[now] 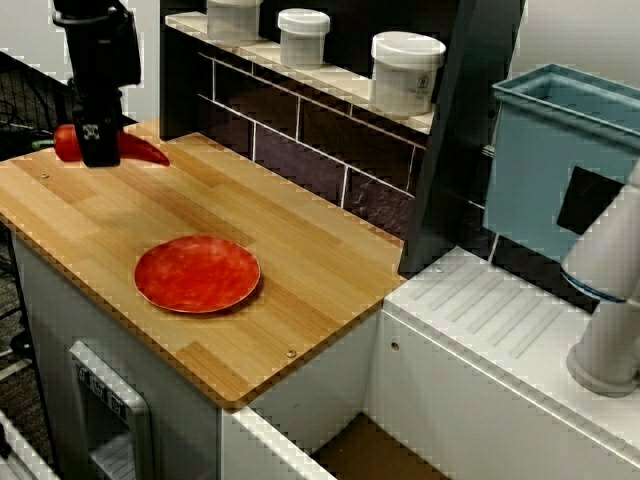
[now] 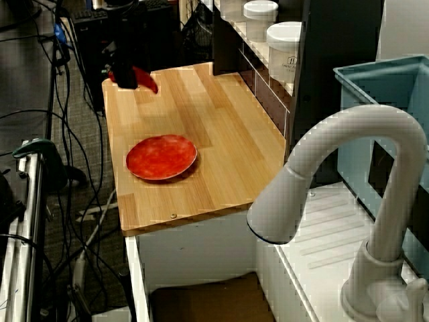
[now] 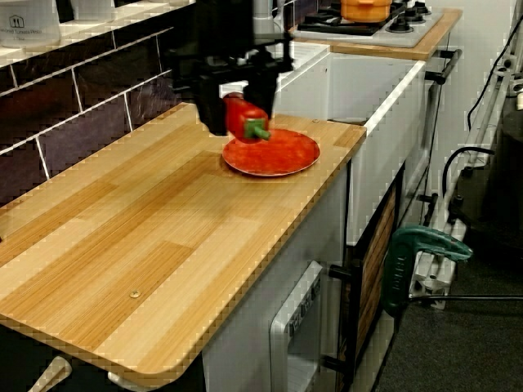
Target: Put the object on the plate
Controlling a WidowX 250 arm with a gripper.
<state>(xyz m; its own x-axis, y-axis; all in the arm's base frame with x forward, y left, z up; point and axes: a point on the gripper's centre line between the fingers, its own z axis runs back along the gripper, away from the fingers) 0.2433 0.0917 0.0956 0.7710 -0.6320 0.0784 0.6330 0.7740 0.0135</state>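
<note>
In the view from the sink side, the black pincer (image 1: 100, 150) hangs at the upper left of the frame, clamped on the red chili pepper (image 1: 140, 150), which juts out to either side just above the wooden worktop (image 1: 320, 270). Lower and nearer the centre, well apart from the pepper, the red plate (image 1: 197, 274) lies flat. White jars (image 1: 405, 72) line the shelf at the top.

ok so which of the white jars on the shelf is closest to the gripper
The leftmost white jar in the front view, cut off by the top edge, is nearest the gripper. The middle jar and the large right jar stand progressively farther along the shelf.
</note>
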